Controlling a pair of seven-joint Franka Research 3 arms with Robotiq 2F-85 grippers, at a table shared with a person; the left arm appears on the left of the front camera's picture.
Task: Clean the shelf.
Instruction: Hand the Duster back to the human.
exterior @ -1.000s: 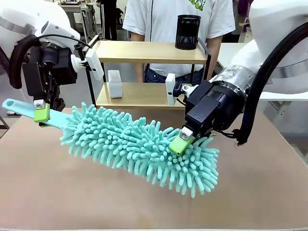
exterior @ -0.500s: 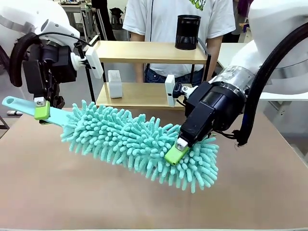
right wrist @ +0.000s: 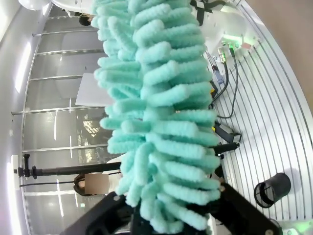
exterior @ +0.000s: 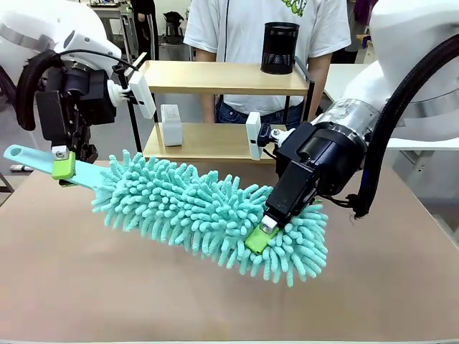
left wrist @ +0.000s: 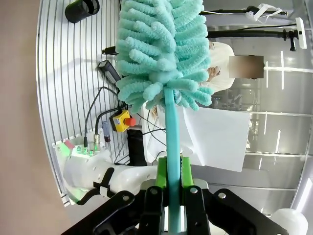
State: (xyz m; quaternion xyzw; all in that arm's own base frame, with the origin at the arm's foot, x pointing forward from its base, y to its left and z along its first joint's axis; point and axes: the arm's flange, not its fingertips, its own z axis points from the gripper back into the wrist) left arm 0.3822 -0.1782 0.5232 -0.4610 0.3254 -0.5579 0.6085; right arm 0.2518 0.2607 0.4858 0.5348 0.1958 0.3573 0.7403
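Clearly, step in hand: the robot is taking a two-handed hold of the duster above the table (exterior: pixel 64 287), with wiping of the shelf not yet begun, to judge by how far the tool hangs from the boards.
Duster: the teal microfibre duster (exterior: pixel 208 215) hangs across the near middle of the front view, flat handle toward the robot's left, fluffy head toward its right, tilted down at the head end.
Left gripper: the left gripper (exterior: pixel 63 166) is clamped on the duster's flat teal handle; the left wrist view shows the green pads pressed to both faces of the strip (left wrist: pixel 171 174).
Right gripper: the right gripper (exterior: pixel 259 239) is closed into the noodles near the head's far end; whether it pinches the core or only the pile is probably beyond what the right wrist view can settle, since the fibres (right wrist: pixel 161 122) bury the fingertips.
Change: a second ago the right gripper's fingers stood apart over the head, higher up; now they have sunk into it and closed, while the left grip and the handle are much as they were.
Shelf: the shelf (exterior: pixel 222 77) stands beyond the duster at the table's far edge, a white box (exterior: pixel 171 125) on its lower board, a black mesh cup (exterior: pixel 280 48) on its upper.
Person: a person (exterior: pixel 247 21) stands behind the shelf.
Next move: raise the duster and carry the head forward to a board, keeping clear of the cup and the box.
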